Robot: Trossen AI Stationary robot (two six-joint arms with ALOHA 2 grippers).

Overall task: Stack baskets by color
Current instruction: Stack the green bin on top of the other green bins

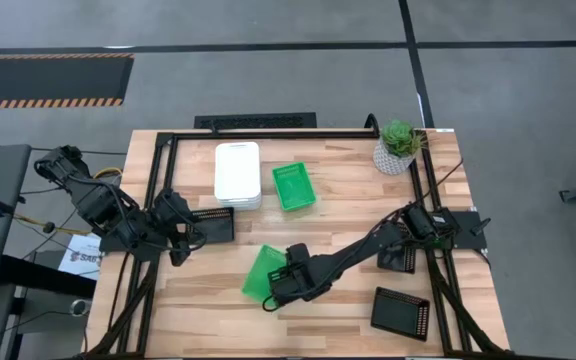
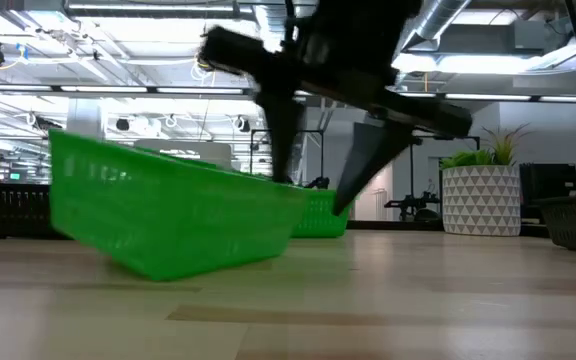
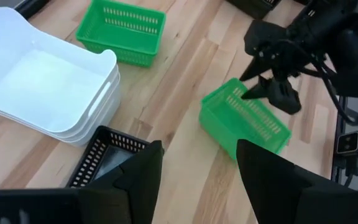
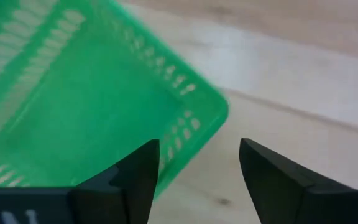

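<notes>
Right gripper: the right gripper (image 1: 271,292) is at the near middle of the bench, fingers spread, straddling a corner rim of the tilted bright green plastic basket (image 1: 263,272); neither finger is pressed on the wall, so nothing is pinched.
Tilted green basket: it rests on one lower edge with the far side raised, seemingly tipped by the finger inside its rim; it stands well apart from the other green one.
Second green basket: a bright green slotted plastic basket (image 1: 295,187) sits flat just beside the white stack, probably the spot where the tilted one belongs.
White stack: the white smooth plastic baskets (image 1: 238,174) are nested into one pile at the far middle of the bench; that colour looks finished.
Left gripper: the left gripper (image 1: 190,238) hovers with fingers spread over a black mesh plastic basket (image 1: 212,226) at the bench's left edge, gripping nothing.
Other black baskets: one (image 1: 401,312) lies near the front right corner; another (image 1: 398,260) is partly hidden under the right arm.
Count: white, three layers in the pile; green, two visible; black, three, all separate.
Bystander: a small potted green plant (image 1: 398,146) stands at the far right corner.
</notes>
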